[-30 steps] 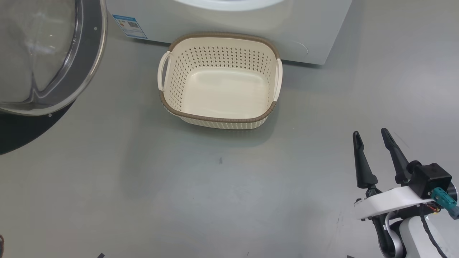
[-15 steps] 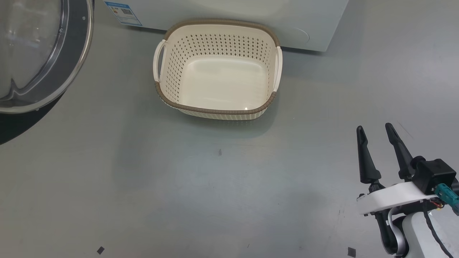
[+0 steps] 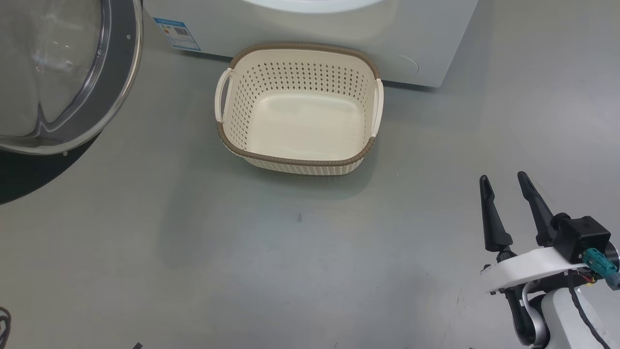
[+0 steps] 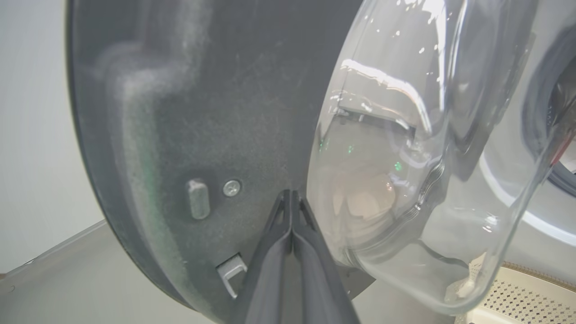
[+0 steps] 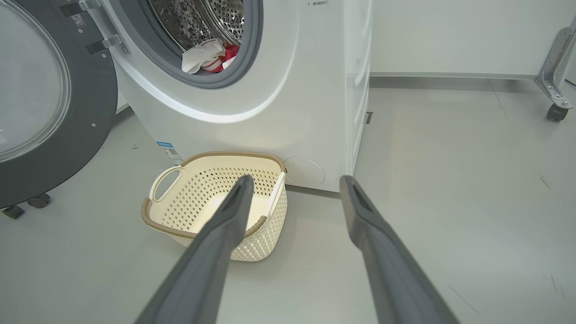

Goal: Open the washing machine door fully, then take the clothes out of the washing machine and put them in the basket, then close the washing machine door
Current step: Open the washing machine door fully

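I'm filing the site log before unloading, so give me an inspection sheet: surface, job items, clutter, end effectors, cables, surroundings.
Surface: grey floor, lightly scuffed.
Job's things: washing machine door open; clothes inside the washing machine drum; basket empty, at the washer's front.
Clutter: small dark specks on the floor.
End effectors: left end effector shut, tips by the door's inner face; right end effector open, empty.
Cables: black cable on the right forearm.
Surroundings: white wall, castor leg.

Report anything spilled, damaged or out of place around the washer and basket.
Nothing stands out. The basket sits upright and empty on the floor before the washing machine, the door hangs open, and the clothes lie inside the drum.
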You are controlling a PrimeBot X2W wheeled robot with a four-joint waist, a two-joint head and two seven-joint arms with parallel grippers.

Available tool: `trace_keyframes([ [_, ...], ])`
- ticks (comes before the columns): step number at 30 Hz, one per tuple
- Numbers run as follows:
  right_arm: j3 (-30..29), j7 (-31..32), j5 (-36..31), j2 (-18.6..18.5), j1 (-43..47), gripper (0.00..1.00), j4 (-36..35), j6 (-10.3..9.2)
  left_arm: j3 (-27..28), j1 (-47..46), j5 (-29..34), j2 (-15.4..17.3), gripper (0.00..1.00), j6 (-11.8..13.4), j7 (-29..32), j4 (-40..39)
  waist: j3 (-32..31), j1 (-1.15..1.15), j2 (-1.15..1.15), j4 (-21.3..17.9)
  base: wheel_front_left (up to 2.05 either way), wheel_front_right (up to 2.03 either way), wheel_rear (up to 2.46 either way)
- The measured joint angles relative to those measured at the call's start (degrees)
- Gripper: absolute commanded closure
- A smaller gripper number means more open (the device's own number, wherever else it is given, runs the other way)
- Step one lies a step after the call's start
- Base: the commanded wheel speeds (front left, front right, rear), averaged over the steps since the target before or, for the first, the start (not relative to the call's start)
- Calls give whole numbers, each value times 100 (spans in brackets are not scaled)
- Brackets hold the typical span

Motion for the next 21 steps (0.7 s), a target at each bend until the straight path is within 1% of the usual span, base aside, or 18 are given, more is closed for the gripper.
trace_keyframes([
  [3, 11, -7, 3, 25, 0, 0, 55, 0, -87, 25, 63, -44, 100, -65, -21, 55, -123, 0, 0, 9, 0, 0, 0],
  [7, 20, -34, 36, 62, 0, 0, 138, 0, -233, 122, 182, -196, 100, -103, -64, 49, -306, 0, 0, 13, 0, 0, 0],
  [12, 22, -57, 59, 130, 3, 0, 264, 1, -454, 297, 261, -337, 100, -331, -70, 14, -564, 0, 0, 2, 0, 0, 0],
  [14, 16, -59, 94, 165, 8, 0, 310, 1, -570, 372, 337, -391, 100, -385, -71, -12, -674, 0, 0, -9, 0, 0, 0],
  [18, 14, -82, 102, 215, 36, 0, 402, 2, -725, 559, 397, -524, 100, -436, -73, -49, -903, 0, 0, -40, 0, 0, 0],
  [21, -1, -83, 219, 280, 57, 0, 427, 7, -871, 707, 487, -556, 100, -474, -73, -79, -1082, 0, 0, -76, 0, 0, 0],
])
